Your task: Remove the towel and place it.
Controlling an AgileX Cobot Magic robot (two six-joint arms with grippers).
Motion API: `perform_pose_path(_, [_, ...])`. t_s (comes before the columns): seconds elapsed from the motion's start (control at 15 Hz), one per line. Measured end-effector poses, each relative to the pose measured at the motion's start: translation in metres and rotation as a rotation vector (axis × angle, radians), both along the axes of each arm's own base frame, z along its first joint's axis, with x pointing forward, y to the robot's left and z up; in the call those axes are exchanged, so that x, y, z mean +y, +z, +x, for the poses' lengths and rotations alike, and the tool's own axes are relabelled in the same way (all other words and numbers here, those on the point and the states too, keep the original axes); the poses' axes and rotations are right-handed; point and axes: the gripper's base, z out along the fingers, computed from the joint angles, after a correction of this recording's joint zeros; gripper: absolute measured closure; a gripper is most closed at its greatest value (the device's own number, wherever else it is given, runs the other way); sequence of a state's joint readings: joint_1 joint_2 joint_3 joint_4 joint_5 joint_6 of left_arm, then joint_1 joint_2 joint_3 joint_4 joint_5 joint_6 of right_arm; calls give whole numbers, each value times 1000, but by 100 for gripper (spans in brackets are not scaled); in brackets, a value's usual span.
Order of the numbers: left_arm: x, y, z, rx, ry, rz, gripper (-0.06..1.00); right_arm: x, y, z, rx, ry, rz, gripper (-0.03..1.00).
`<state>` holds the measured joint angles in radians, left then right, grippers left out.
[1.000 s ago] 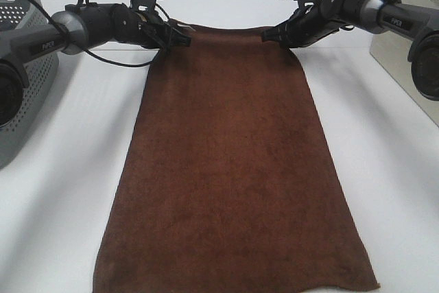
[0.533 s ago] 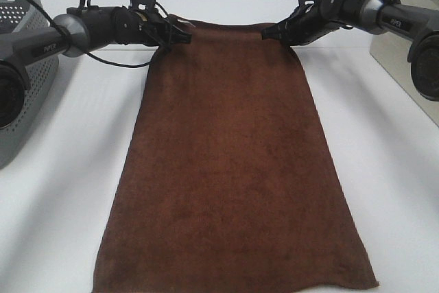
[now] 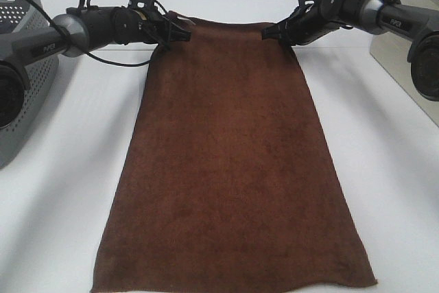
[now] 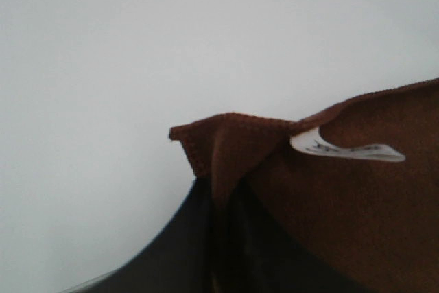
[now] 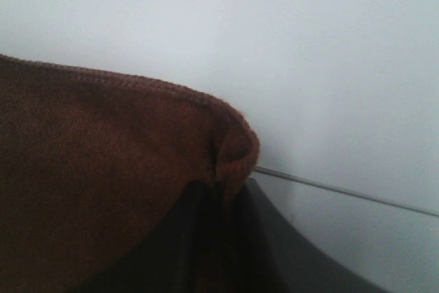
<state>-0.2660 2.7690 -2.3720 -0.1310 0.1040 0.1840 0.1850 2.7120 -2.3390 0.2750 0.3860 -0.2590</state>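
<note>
The dark brown towel [image 3: 230, 162] hangs spread out lengthwise over the white table, from the far side down to the near edge. My left gripper [image 3: 180, 33] is shut on its far left corner. My right gripper [image 3: 271, 33] is shut on its far right corner. In the left wrist view the pinched corner of the towel [image 4: 226, 142] sticks up between the dark fingers [image 4: 185, 238], with the small white tag [image 4: 346, 149] beside it. In the right wrist view the other corner of the towel [image 5: 226, 149] bunches between the fingers [image 5: 267, 238].
A grey perforated plastic basket [image 3: 20, 87] stands at the left edge. A beige box [image 3: 405, 53] stands at the right edge. The white table [image 3: 384, 169] shows bare on both sides of the towel.
Both grippers have barely moved; the towel's far edge is about where it was. Grips are unchanged.
</note>
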Motion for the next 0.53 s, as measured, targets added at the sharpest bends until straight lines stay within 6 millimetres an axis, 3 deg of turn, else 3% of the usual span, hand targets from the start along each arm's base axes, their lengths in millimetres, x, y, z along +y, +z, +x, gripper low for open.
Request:
perform_pose_path(0.07, [2, 1, 1, -16, 3, 2, 83, 0, 0, 0, -3, 0, -1, 62])
perform_pose_path(0.2, [8, -5, 3, -23, 15, 6, 58, -1, 2, 2, -27, -3, -9, 39])
perform_pose_path(0.33, [14, -24, 3, 19, 28, 4, 35, -1, 2, 2, -34, -3, -13, 35])
perform_pose_path(0.53, [15, -36, 1, 55, 29, 3, 22, -1, 2, 2, -36, -1, -21, 33])
